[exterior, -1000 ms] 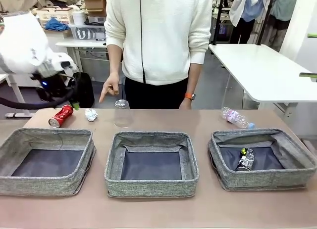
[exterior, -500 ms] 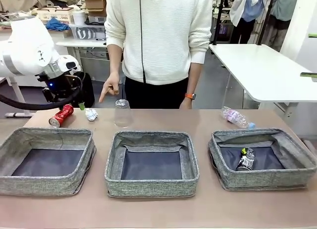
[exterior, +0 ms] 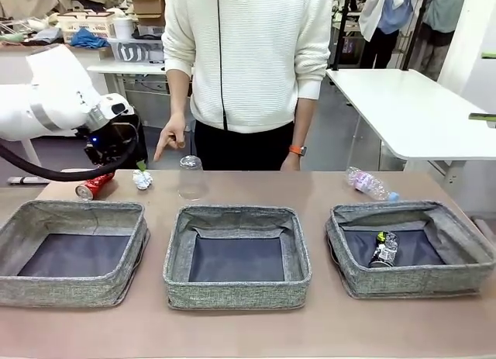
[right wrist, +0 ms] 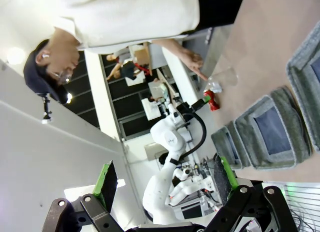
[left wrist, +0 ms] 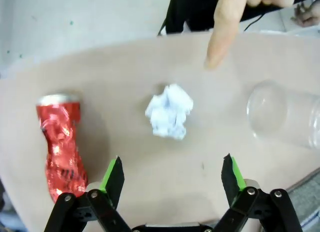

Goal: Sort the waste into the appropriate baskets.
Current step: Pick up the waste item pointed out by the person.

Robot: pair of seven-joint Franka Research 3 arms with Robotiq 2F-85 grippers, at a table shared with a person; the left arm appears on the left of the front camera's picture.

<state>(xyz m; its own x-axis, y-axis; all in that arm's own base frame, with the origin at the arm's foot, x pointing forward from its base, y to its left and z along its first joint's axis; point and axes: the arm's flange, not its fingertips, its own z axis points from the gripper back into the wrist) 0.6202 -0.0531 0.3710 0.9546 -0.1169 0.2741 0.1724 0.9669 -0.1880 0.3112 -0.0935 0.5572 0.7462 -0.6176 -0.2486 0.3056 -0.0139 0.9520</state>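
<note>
Above the paper ball (left wrist: 169, 117): left gripper (left wrist: 172, 167), jaws apart, empty.
Right gripper (right wrist: 164, 177): apart too, empty.
Tip: drop straight, ball centred.

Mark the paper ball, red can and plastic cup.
crumpled white paper ball (left wrist: 170, 111), left wrist view, centre of wad.
crushed red can (left wrist: 61, 142), left wrist view, dented middle of body.
clear plastic cup (exterior: 191, 179), front view, middle of side wall.

White sweater (exterior: 256, 56) (orange wristband (exterior: 295, 150)) — white table (exterior: 418, 111) behind.
</note>
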